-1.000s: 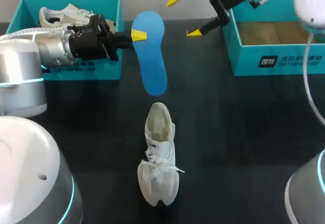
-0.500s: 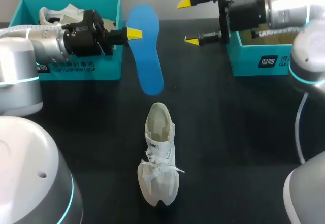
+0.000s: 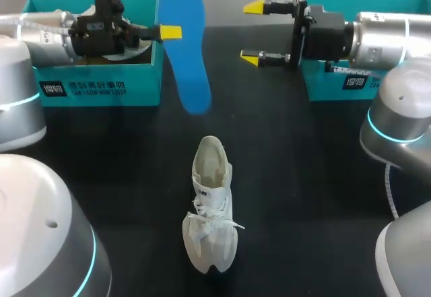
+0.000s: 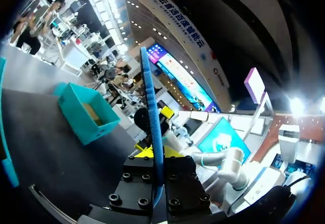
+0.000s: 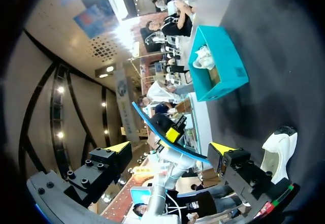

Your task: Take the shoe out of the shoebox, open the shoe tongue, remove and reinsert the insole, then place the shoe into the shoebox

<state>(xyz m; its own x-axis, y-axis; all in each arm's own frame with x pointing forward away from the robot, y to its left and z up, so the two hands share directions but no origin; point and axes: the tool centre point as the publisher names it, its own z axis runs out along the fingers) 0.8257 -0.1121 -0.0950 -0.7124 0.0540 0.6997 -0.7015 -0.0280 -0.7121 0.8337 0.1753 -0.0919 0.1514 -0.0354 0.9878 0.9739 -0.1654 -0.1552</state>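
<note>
Between the closed fingers of the left claw [image 3: 168, 33] the blue insole [image 3: 186, 54] is pinched by one edge, held aloft; the right claw [image 3: 252, 31] gapes empty just beside it. Well apart from both lies the white shoe [image 3: 210, 206]. So thin a grip could let the insole swivel or slip during reinsertion

The head camera sits high behind the robot and looks down over the whole black table [image 3: 303, 176] from well back. The left wrist camera looks closely along the blue insole [image 4: 151, 107], seen edge-on, across the table toward the right-hand shoebox [image 4: 84, 117]. The right wrist camera seemingly faces left across the table, toward the left-hand shoebox [image 5: 218, 69]. All three views share the insole. The head and right wrist views share the white shoe [image 5: 278, 149].
</note>
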